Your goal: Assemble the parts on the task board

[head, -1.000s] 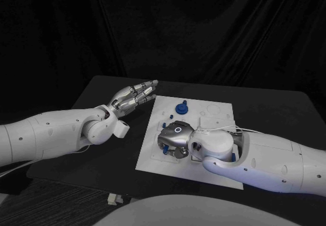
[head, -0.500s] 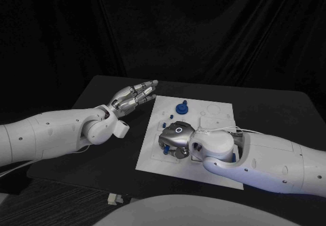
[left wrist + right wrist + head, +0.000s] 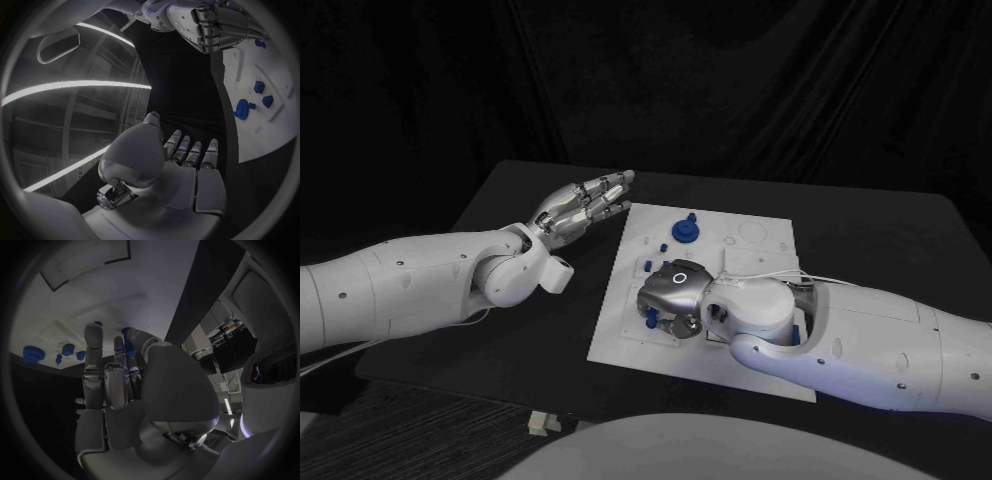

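Left hand (image 3: pixel 586 205) hovers over the dark counter (image 3: pixel 531 200) beside the task board (image 3: pixel 762 240), fingers straight and empty. On the board a blue part (image 3: pixel 685 230) stands; the right hand (image 3: pixel 672 300) hovers with fingertips by another blue part (image 3: pixel 127 342), grip unclear.

Two bulky, glossy white arms with small dark screw dots along their shells; each ends in a silver metallic hand – the left hand (image 3: pixel 584 207) with dark-banded segmented fingers, the right hand (image 3: pixel 672 295) bearing a small glowing ring on its rounded back – thin white cables loop beside its wrist
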Motion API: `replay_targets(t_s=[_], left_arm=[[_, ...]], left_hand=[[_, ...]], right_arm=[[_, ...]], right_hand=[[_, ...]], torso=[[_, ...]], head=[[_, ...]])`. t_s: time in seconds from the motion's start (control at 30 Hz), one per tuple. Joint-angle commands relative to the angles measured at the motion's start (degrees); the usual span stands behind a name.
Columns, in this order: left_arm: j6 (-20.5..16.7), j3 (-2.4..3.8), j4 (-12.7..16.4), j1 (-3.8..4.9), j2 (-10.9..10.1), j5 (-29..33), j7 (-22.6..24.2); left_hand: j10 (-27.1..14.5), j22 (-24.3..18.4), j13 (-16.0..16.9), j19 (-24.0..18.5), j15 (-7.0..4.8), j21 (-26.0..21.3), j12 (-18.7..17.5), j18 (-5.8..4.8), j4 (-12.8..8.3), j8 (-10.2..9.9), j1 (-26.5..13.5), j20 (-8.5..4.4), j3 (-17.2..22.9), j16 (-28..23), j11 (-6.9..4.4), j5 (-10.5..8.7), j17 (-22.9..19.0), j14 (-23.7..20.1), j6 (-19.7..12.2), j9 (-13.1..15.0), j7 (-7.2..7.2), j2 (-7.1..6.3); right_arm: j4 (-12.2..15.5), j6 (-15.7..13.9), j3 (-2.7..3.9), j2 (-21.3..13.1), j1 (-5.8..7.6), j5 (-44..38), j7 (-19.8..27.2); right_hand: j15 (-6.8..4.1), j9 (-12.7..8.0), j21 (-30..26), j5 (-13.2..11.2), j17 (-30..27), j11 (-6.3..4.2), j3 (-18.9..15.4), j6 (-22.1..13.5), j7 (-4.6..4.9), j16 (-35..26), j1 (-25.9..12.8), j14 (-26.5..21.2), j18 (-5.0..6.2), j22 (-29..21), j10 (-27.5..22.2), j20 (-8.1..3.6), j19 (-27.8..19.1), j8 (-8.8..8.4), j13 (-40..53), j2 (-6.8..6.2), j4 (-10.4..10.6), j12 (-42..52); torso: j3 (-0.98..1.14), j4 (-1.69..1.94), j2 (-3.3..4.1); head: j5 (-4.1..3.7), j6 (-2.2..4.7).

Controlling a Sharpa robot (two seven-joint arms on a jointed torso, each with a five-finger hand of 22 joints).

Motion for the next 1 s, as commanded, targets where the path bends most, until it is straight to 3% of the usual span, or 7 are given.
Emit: replay_targets(t_s=[0.03,0.37,0.67,0.77,0.83,0.9,1.0], left_arm=[[0.67,0.05,-0.02,-0.08,0.08,0.06,6.01],[0.71,0.05,-0.08,-0.08,0.11,0.06,5.89],[0.72,0.05,-0.08,-0.08,-0.01,0.06,5.8],[0.77,0.05,-0.08,-0.08,-0.02,0.06,5.8],[0.79,0.05,-0.12,-0.08,0.02,0.06,5.81],[0.86,0.05,-0.16,-0.08,0.06,0.06,5.8],[0.94,0.05,-0.15,-0.08,0.06,0.06,5.87]], left_hand=[[0.01,0.07,0.07,0.07,-0.24,0.25,0.16,0.71,0.03,0.24,0.44,0.31,0.45,0.35,0.44,0.23,0.08,-0.06,-0.03,0.07,0.47,0.13],[0.0,0.08,0.07,0.08,-0.18,0.26,0.16,0.71,0.03,0.22,0.46,0.31,0.47,0.38,0.47,0.27,0.09,-0.05,-0.11,0.06,0.44,0.18],[0.0,0.08,0.07,0.08,-0.18,0.26,0.16,0.71,0.03,0.22,0.46,0.31,0.47,0.38,0.47,0.27,0.09,-0.05,-0.11,0.06,0.44,0.18],[-0.01,0.11,0.07,0.09,-0.11,0.27,0.17,0.7,0.01,0.22,0.5,0.32,0.5,0.41,0.47,0.31,0.1,-0.04,-0.13,0.06,0.46,0.23],[-0.01,0.11,0.07,0.09,-0.11,0.27,0.17,0.7,0.01,0.22,0.5,0.32,0.5,0.41,0.47,0.31,0.1,-0.04,-0.13,0.06,0.46,0.23],[-0.01,0.12,0.06,0.1,-0.1,0.27,0.11,0.7,0.0,0.22,0.52,0.32,0.51,0.38,0.47,0.33,0.09,-0.06,-0.16,0.05,0.46,0.24],[-0.02,0.12,0.06,0.1,-0.1,0.27,0.12,0.7,-0.01,0.21,0.54,0.32,0.52,0.36,0.48,0.36,0.08,-0.07,-0.19,0.05,0.46,0.25]], right_arm=[[-0.05,0.66,0.03,-0.04,-0.23,-0.55,-0.95],[-0.16,0.38,0.03,-0.21,-0.29,-0.55,-1.03],[0.57,-3.23,0.03,-1.82,-0.32,-0.55,-1.36],[1.57,-7.53,0.03,-3.46,-0.26,-0.55,-0.95],[2.48,-11.1,0.03,-4.94,0.04,-0.55,-0.22],[3.36,-15.02,0.04,-6.38,0.71,-0.31,0.95],[5.11,-21.35,0.04,-8.94,2.33,0.95,3.35]], right_hand=[[0.43,-0.41,-0.64,-0.38,-0.28,0.15,-0.05,-0.99,0.1,-0.41,-0.86,1.81,1.09,2.06,-1.09,0.04,-0.61,-0.72,-0.14,-0.13,-0.46,-0.35],[0.41,-1.85,-3.78,-2.46,-1.74,0.68,-1.42,-4.52,-0.46,-1.08,-2.16,1.14,1.48,1.38,-4.57,0.19,-1.43,-2.79,-0.11,-0.58,-0.01,-0.66],[0.68,-4.15,-8.07,-5.91,-3.1,1.56,-9.91,-11.11,-3.35,-1.61,-1.33,0.3,1.84,0.16,-15.35,0.69,-2.06,-2.77,-0.53,0.01,1.84,-0.67],[0.78,-6.84,-8.66,-5.64,-2.51,1.72,-14.27,-17.88,-4.07,-1.2,2.53,0.56,1.92,-0.04,-21.68,0.72,-1.26,-2.85,-1.07,-1.51,7.43,0.23],[0.3,-9.99,-8.62,-6.35,-2.12,1.37,-16.97,-29.41,-6.26,-0.99,4.65,0.8,1.73,-0.1,-26.27,0.68,-0.68,-3.97,-1.2,-4.35,12.75,-0.28],[0.41,-11.83,-8.92,-7.34,-1.93,1.3,-18.74,-36.73,-7.43,-0.91,2.53,0.86,1.8,-0.23,-28.72,0.54,-0.6,-4.66,-1.18,-6.03,13.22,-0.3],[0.53,-12.78,-7.32,-7.61,0.69,1.46,-24.6,-40.67,-9.48,0.21,-4.06,1.71,1.55,0.07,-29.15,0.58,-0.17,-4.98,-1.02,-6.94,13.35,0.33]], torso=[[0.01,0.0,0.0],[0.0,-0.01,-0.02],[0.01,0.0,-0.01],[0.02,0.0,-0.01],[0.02,0.0,-0.02],[0.01,0.0,-0.01],[0.01,-0.01,-0.01]], head=[[0.08,-0.01],[0.13,-0.01],[0.01,-0.01],[0.09,-0.01],[0.23,-0.01],[0.35,-0.01],[0.38,-0.01]])
